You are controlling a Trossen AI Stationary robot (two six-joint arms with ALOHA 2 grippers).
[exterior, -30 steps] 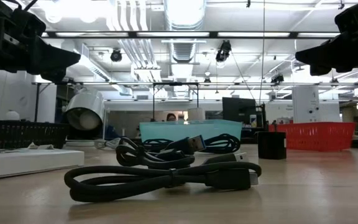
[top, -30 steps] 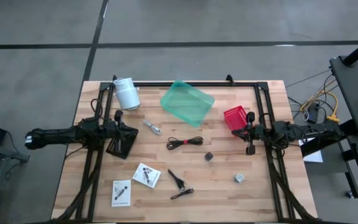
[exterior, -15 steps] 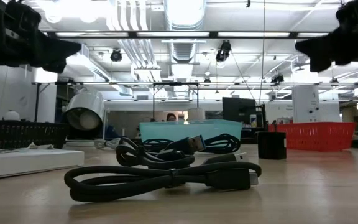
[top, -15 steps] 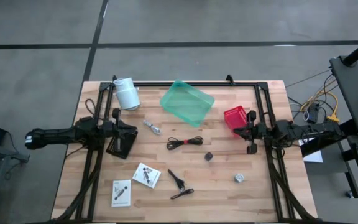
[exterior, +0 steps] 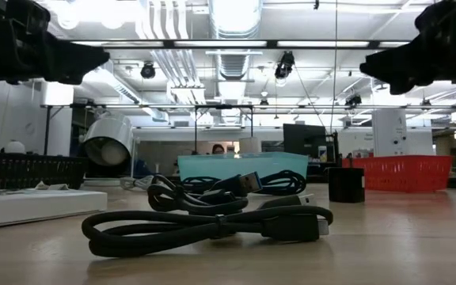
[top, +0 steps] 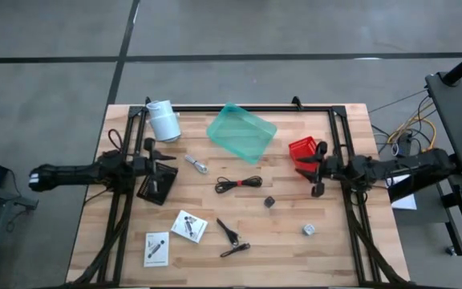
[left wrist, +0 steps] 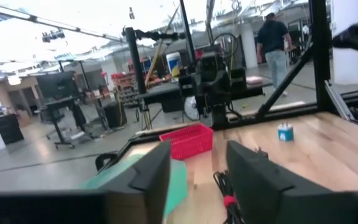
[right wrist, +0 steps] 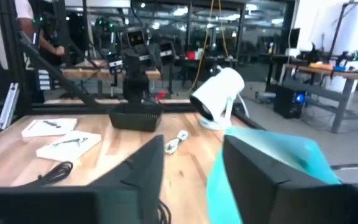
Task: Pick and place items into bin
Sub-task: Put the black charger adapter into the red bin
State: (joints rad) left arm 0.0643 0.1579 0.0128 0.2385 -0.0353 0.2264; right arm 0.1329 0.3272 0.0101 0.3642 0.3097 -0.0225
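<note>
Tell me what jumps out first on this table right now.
The teal bin at the table's far middle stands out, empty, with a red basket to its right. Cables, packets and small bits lie scattered nearer. The left gripper and right gripper hang at either side, fingers apart, holding nothing.

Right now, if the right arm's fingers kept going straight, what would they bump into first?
Probably nothing at once: the right gripper, fingers open, points across the table above the coiled black cable, toward the left gripper. Height is hard to judge.
</note>
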